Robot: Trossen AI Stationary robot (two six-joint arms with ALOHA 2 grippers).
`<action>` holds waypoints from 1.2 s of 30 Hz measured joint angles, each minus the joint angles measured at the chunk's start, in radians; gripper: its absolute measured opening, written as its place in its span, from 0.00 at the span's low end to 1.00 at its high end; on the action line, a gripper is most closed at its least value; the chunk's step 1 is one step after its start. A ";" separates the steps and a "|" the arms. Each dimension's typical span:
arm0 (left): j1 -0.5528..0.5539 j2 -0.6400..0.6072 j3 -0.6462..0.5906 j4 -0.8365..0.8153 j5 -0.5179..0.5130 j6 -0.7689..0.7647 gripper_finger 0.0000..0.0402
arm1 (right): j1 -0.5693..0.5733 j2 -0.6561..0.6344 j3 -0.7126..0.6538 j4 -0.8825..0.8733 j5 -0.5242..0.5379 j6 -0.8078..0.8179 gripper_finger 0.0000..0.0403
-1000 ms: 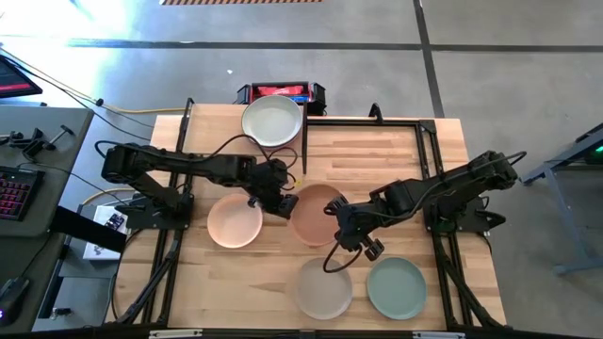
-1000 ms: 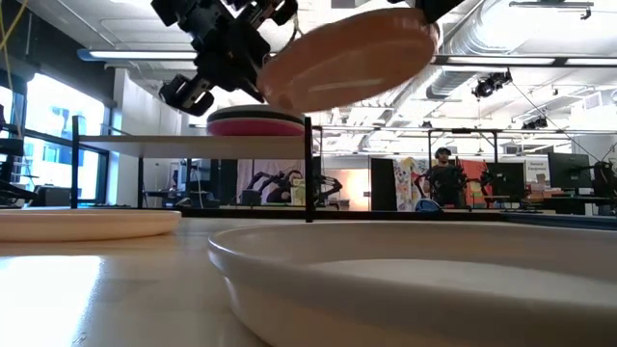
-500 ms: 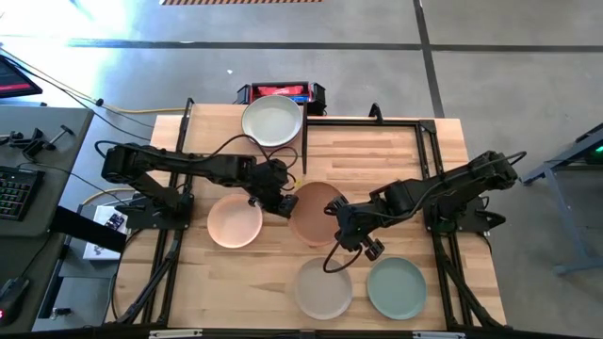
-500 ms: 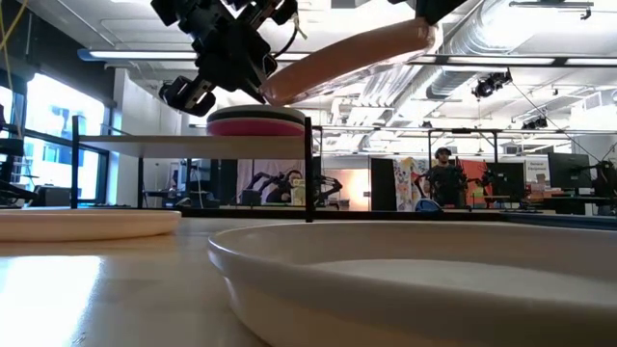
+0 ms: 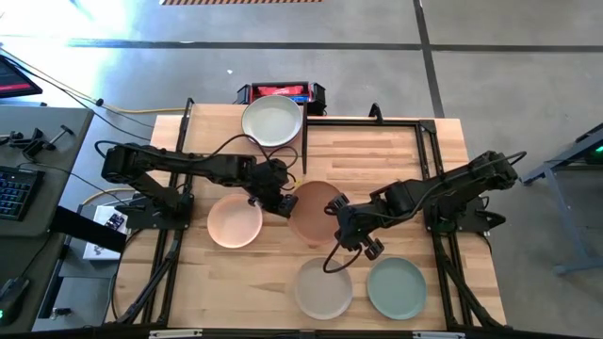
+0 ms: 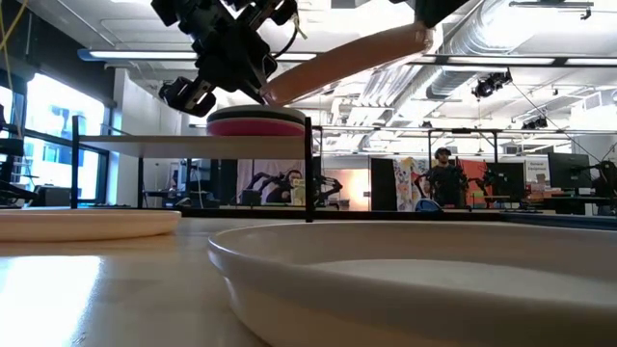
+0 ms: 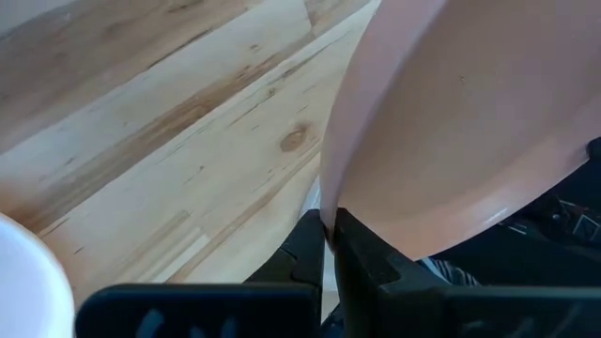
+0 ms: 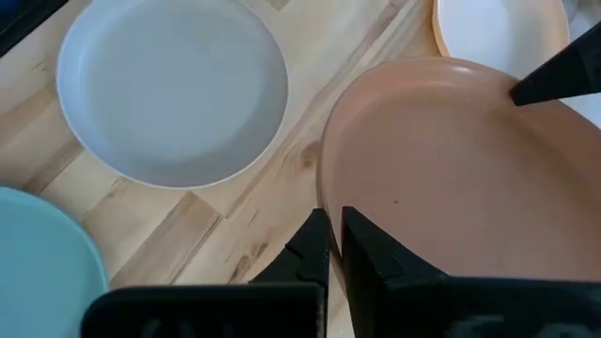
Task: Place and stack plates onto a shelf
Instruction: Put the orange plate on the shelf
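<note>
Between the two arms, above the middle of the table, a salmon plate is held off the surface by both grippers at once. Left gripper is closed on the plate's rim on its own side; the left wrist view shows its fingers pinched together with the thin edge between them. Right gripper is closed on the opposite rim in the same way, its fingers nipping the plate's edge. From table height the plate hangs tilted, the right gripper's side higher than the left's.

Just beyond the left gripper stands the shelf, a raised light-wood board with a dark upright post at its corner. A pink plate sits on it, with an off-white plate on top. The tilted plate's lower edge is well clear of that stack.

Below the left gripper a peach plate lies on the table. Near the right gripper lie a beige plate and a sage green plate, side by side. Bare wood lies open beyond the right gripper toward the table's far edge.
</note>
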 joint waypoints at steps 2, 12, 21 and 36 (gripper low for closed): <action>0.000 0.000 0.000 0.003 0.006 0.000 0.00 | 0.000 0.000 0.000 0.000 -0.003 0.010 0.00; 0.000 0.000 -0.001 0.027 0.007 0.001 0.00 | 0.000 -0.001 0.000 -0.003 -0.008 0.049 0.00; -0.001 0.000 -0.001 0.029 0.007 0.026 0.00 | 0.000 -0.001 0.000 0.000 -0.011 0.049 0.00; -0.002 0.000 0.000 0.024 0.003 0.034 0.00 | 0.017 -0.009 0.000 -0.015 0.000 0.143 0.00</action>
